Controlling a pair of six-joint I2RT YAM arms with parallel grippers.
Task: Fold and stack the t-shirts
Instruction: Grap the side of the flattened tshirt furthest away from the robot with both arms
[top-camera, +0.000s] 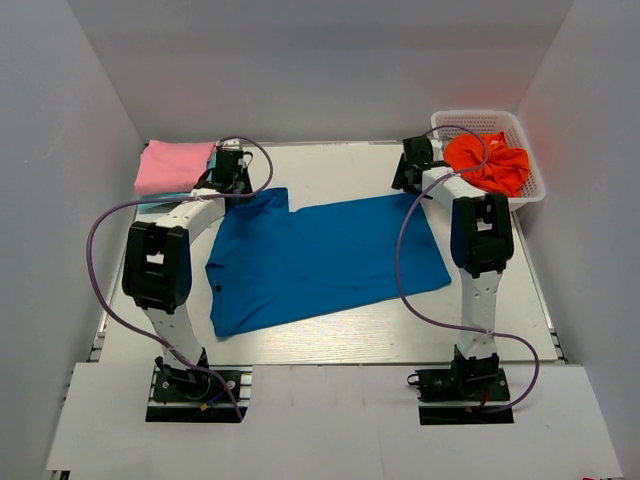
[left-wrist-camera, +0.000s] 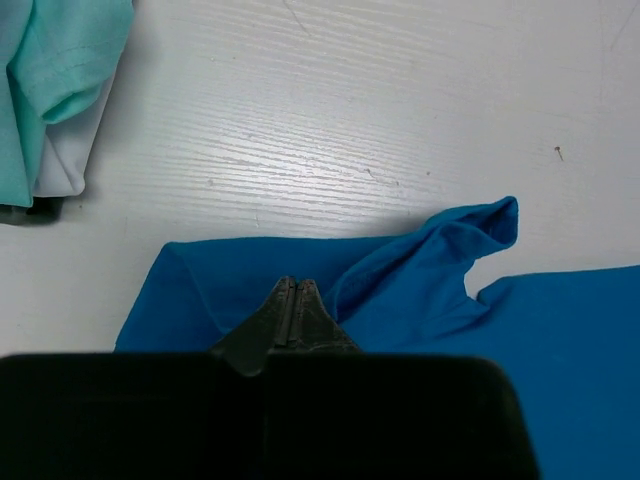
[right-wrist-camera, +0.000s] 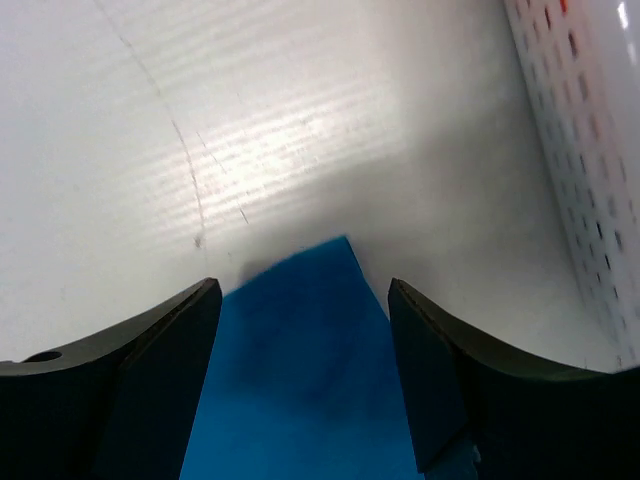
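A bright blue t-shirt (top-camera: 320, 260) lies spread flat across the middle of the table. My left gripper (top-camera: 235, 185) is at its far left sleeve. In the left wrist view the gripper (left-wrist-camera: 290, 285) is shut, and the bunched blue fabric (left-wrist-camera: 420, 300) creases in toward its tips. My right gripper (top-camera: 410, 180) is at the shirt's far right corner. In the right wrist view it (right-wrist-camera: 300, 300) is open, with the blue corner (right-wrist-camera: 300, 370) lying between its fingers. A folded pink shirt (top-camera: 175, 165) rests on a pale teal one (left-wrist-camera: 50, 70) at the far left. An orange-red shirt (top-camera: 488, 160) sits crumpled in the basket.
The white lattice basket (top-camera: 530, 190) stands at the far right corner, and its wall shows in the right wrist view (right-wrist-camera: 590, 150). Grey walls enclose the table on three sides. Purple cables loop beside both arms.
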